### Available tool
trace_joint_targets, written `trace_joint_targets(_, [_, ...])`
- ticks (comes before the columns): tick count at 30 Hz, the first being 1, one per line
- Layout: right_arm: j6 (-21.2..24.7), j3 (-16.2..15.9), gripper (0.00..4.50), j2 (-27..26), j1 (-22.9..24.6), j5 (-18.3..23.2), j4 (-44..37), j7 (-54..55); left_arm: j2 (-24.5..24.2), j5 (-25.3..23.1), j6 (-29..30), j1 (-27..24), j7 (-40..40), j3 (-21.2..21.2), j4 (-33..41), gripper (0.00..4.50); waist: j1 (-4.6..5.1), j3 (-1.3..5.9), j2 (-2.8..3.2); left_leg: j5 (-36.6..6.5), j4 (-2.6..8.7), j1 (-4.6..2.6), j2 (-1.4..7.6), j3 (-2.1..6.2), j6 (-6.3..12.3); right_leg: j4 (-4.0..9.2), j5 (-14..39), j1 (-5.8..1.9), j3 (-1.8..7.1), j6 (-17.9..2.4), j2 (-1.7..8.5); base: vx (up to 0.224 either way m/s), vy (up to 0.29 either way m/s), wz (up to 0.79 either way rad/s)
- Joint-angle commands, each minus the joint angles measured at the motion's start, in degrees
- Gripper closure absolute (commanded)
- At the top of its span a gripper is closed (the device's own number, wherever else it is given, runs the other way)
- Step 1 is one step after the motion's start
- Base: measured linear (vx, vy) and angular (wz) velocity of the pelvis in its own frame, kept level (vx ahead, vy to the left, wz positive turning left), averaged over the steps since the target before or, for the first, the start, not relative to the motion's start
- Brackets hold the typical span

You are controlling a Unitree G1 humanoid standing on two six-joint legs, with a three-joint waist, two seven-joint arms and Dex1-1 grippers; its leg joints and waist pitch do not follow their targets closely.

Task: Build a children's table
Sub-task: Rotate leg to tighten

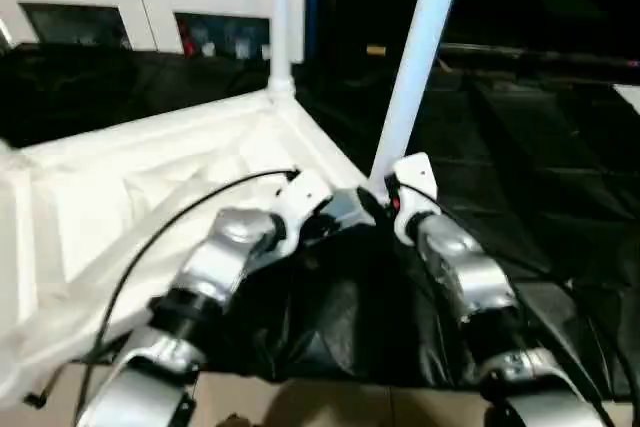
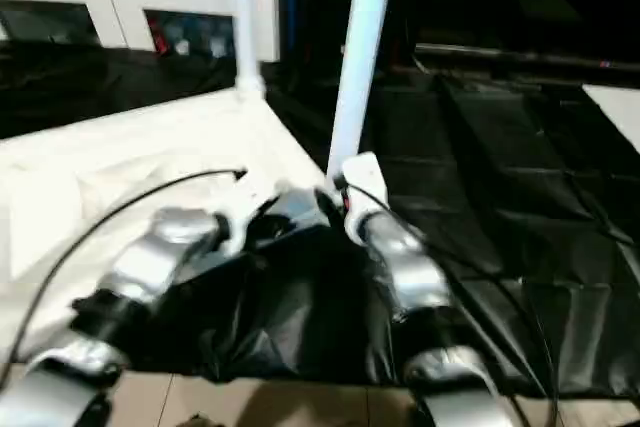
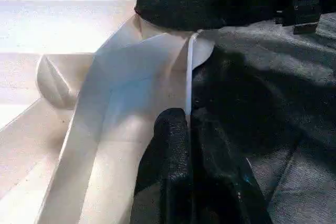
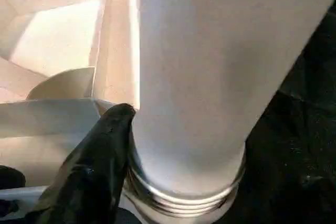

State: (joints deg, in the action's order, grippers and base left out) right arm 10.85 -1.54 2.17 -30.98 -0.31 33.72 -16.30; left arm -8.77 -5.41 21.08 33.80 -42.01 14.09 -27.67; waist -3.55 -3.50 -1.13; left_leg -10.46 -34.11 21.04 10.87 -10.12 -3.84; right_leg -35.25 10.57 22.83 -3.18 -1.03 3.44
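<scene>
Stage: table top (image 1: pixel 150 187) lying underside-up on black sheet, far leg (image 1: pixel 281 17) standing seated | near leg (image 1: pixel 415 57) entering corner socket (threads showing) | right claw (image 4: pixel 123 145) gripping it; left claw (image 3: pixel 189 129) pinching the rim.

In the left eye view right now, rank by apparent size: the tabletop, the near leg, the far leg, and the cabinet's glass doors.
Largest to smallest, as they look:
1. Tabletop, upside down, ribs showing.
2. Near leg, by the right tool; nearness enlarges it.
3. Far leg, thinner-looking, standing in the far corner.
4. Cabinet's glass doors, partly cut off, so this ranking is unsure.
</scene>
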Motion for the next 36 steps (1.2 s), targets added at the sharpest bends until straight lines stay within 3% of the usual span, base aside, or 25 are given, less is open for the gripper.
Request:
trace_joint_targets(1, [0.07,-4.82,1.02,-3.21,0.21,1.36,-0.67,-5.99,2.76,2.7,-3.86,1.05,-0.33,0.83,2.46,4.5,-0.08,4.0,-0.59,-9.25,4.05,-0.44,2.08,0.69,1.12,4.34,10.38,-2.78,2.76,-10.54,4.59,0.0,0.0,0.0])
trace_joint_targets(3, [-0.85,-5.58,0.63,-2.02,0.18,0.58,-0.88,-6.74,2.01,3.2,-4.87,0.4,-2.31,1.21,3.42,4.5,-0.23,3.96,-0.27,-8.51,4.03,-0.45,2.11,0.69,1.76,4.21,9.52,-2.81,2.75,-11.12,4.71,0.0,0.0,0.0])
trace_joint_targets(5, [-1.57,-5.89,0.56,-0.19,0.33,0.47,-1.63,-8.48,0.86,3.7,-5.05,-0.43,-4.14,1.33,4.63,4.5,-0.18,3.95,-0.28,-9.05,4.03,-0.53,2.17,0.66,1.83,4.26,10.28,-2.79,2.72,-11.28,4.74,0.0,0.0,0.0])
trace_joint_targets(7, [-1.77,-6.03,0.56,0.85,0.44,0.47,-2.09,-9.77,0.26,3.99,-5.35,-0.83,-5.15,1.36,5.15,4.5,-0.11,3.86,-0.36,-9.4,4.04,-0.37,2.16,0.64,1.94,4.33,10.87,-2.89,2.76,-11.18,4.72,0.0,0.0,0.0])
trace_joint_targets(9, [-2.82,-7.46,0.56,6.61,1.84,1.53,-5.34,-20.6,-2.53,5.44,-6.14,-2.35,-10.48,1.3,7.16,4.5,-0.33,3.86,-0.28,-9.66,3.94,-0.45,2.22,0.59,2.29,4.43,11.22,-2.94,2.79,-10.94,4.75,0.0,0.0,0.0])
trace_joint_targets(13, [-2.58,-8.04,0.56,9.86,3.09,3.07,-8.14,-27.08,-4.18,6.48,-6.39,-3.03,-13.96,1.42,8.36,4.5,-0.4,3.8,-0.24,-9.8,3.88,-0.55,2.3,0.52,3.1,4.54,12.04,-2.73,2.85,-11.27,4.74,0.0,0.0,0.0])
trace_joint_targets(14, [-1.9,-8.92,0.56,13.45,4.49,4.87,-11.09,-33.86,-6.14,7.15,-6.84,-3.54,-17.49,1.86,9.22,4.5,-0.62,3.63,-0.09,-10.28,4.03,-0.67,2.37,0.59,2.88,4.66,13.17,-2.64,2.79,-11.18,4.61,0.0,0.0,0.0])
trace_joint_targets(21, [-0.29,-10.58,0.56,19.35,6.2,7.43,-15.69,-44.58,-9.96,8.66,-7.21,-4.28,-24.37,2.43,10.73,4.5,-1.57,3.75,-0.11,-10.7,4.05,-0.7,2.47,0.63,2.7,4.53,13.65,-2.71,2.85,-11.08,4.66,0.0,0.0,0.0])
trace_joint_targets(23, [-0.01,-11.83,0.72,20.88,6.78,7.11,-16.9,-47.31,-11.03,8.91,-7.09,-4.53,-26.47,2.64,11.15,4.5,-1.54,3.75,0.09,-10.7,4.05,-0.72,2.49,0.64,2.83,4.55,13.26,-2.57,2.76,-11.36,4.59,0.0,0.0,0.0])
trace_joint_targets(28, [0.02,-13.15,1.1,21.75,7.25,6.67,-17.81,-48.38,-12.04,9.34,-7.18,-4.5,-27.78,2.78,11.16,4.5,-1.55,3.92,-0.06,-9.66,3.95,-0.65,2.46,0.6,2.73,4.26,11.26,-2.7,2.74,-12.33,4.63,0.0,0.0,0.0])
trace_joint_targets(36, [0.24,-14.06,1.59,21.24,7.85,6.21,-18.85,-48.23,-11.95,9.18,-7.43,-4.44,-27.5,2.31,10.77,4.5,-1.66,3.89,-0.12,-9.64,3.96,-0.7,2.48,0.6,2.6,4.29,11.76,-2.69,2.75,-12.12,4.64,0.0,0.0,0.0])
